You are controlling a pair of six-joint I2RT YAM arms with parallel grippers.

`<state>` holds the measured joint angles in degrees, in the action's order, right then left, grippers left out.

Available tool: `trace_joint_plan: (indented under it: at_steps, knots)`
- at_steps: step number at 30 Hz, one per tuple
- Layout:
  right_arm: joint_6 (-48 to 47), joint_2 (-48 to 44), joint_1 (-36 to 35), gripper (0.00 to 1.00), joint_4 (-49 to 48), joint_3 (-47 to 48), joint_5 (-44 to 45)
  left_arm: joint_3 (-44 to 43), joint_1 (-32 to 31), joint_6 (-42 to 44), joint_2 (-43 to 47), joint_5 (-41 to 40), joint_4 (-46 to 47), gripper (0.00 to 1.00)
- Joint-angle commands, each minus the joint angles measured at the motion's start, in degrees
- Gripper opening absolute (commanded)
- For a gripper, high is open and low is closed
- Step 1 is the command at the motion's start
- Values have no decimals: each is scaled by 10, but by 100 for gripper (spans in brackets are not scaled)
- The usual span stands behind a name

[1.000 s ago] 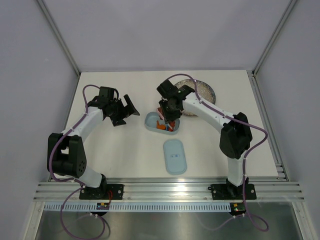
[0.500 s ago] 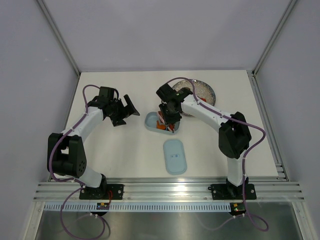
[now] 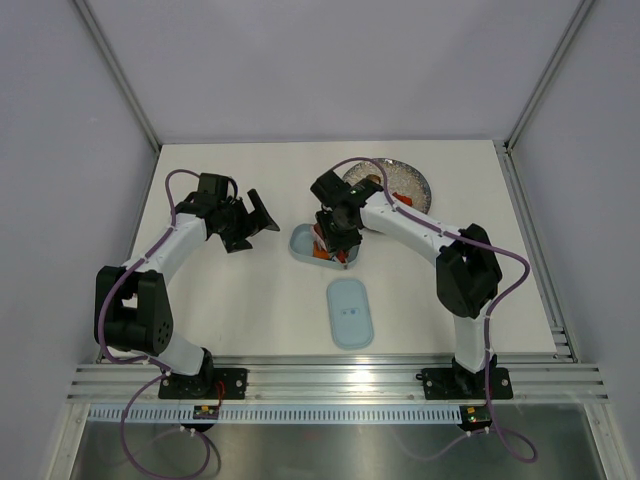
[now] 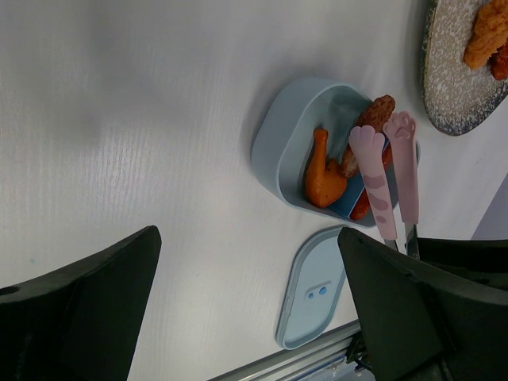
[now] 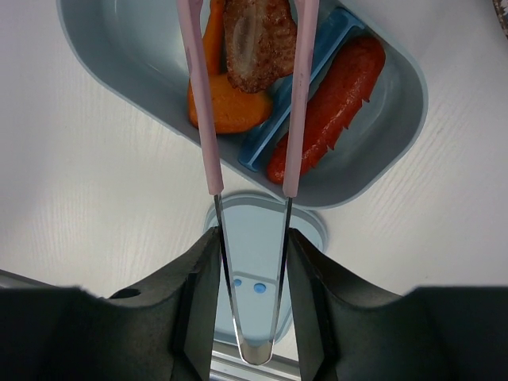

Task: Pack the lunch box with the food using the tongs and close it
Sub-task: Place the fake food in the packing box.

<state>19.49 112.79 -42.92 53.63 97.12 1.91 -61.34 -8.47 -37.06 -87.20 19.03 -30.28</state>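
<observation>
Lunch box (image 5: 119, 44) just beyond and below right pincer (image 5: 252, 274), which clamps tongs (image 5: 198, 119) at handle end. Tong tips half-spread astride brown piece (image 5: 254, 36) inside box. Likely release: ease squeeze, lift straight, don't drag piece. Left pincer (image 4: 246, 302) fully open, empty.

No legible text, label, brand or number anywhere in view.

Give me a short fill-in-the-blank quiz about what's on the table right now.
The right gripper holds the tongs, with a ___ food piece between their arms.
The lunch box stands ___, its lid lying apart on the table.
The left gripper is open and holds ___.
Missing words: brown, open, nothing.
</observation>
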Motion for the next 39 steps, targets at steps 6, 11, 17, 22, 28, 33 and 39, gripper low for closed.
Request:
trace_joint_plan:
  at_steps: [6,11,17,22,28,33,39]
  knots:
    - [2,-32,-17,43,-3,6,2,-1,2,2,1,-3,15,99]
    - [2,-23,-17,37,-9,0,-2,1,3,2,4,-4,15,99]
    - [0,-17,-25,32,-11,1,-16,2,2,2,5,-6,13,99]
    - [-4,-17,-37,32,-1,4,-16,3,2,1,4,-4,15,99]
    - [-1,-28,-41,32,0,3,-9,4,3,1,4,-5,15,99]
    - [1,-58,-42,32,2,9,24,4,2,1,5,-5,15,99]
    - [10,-110,-38,32,4,-7,91,-1,3,2,9,-5,11,99]
